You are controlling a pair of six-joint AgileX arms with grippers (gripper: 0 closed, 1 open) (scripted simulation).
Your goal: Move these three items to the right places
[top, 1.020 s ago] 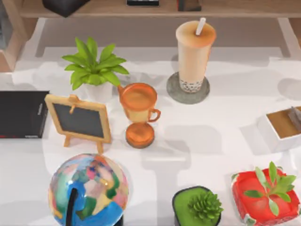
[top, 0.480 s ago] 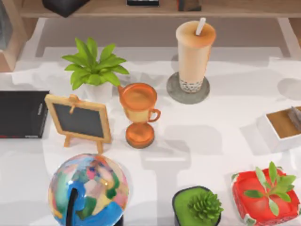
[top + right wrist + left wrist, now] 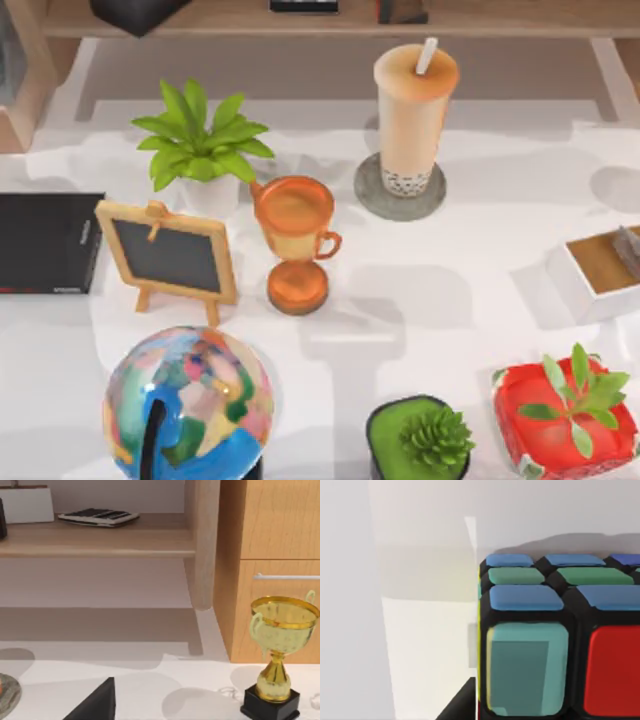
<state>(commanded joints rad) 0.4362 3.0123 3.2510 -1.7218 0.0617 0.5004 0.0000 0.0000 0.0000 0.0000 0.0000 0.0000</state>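
Top view has the bubble tea cup [image 3: 415, 112] standing upright on the round grey coaster [image 3: 399, 192], far side of the white surface [image 3: 450, 300], a bit right of centre. Black book [image 3: 45, 242] lies flat at the left edge, just beside the little chalkboard [image 3: 170, 255]. Orange trophy [image 3: 295, 240] sits in the middle, leafy plant [image 3: 200, 145] behind it, globe [image 3: 188, 400] near left, a succulent [image 3: 420, 438] and a red pot [image 3: 565, 420] near right. Left wrist camera is right up against a puzzle cube [image 3: 560, 635]. Right wrist camera looks at a gold trophy [image 3: 280, 650] by a wooden cabinet [image 3: 270, 555]. Can't tell either pincer's state.
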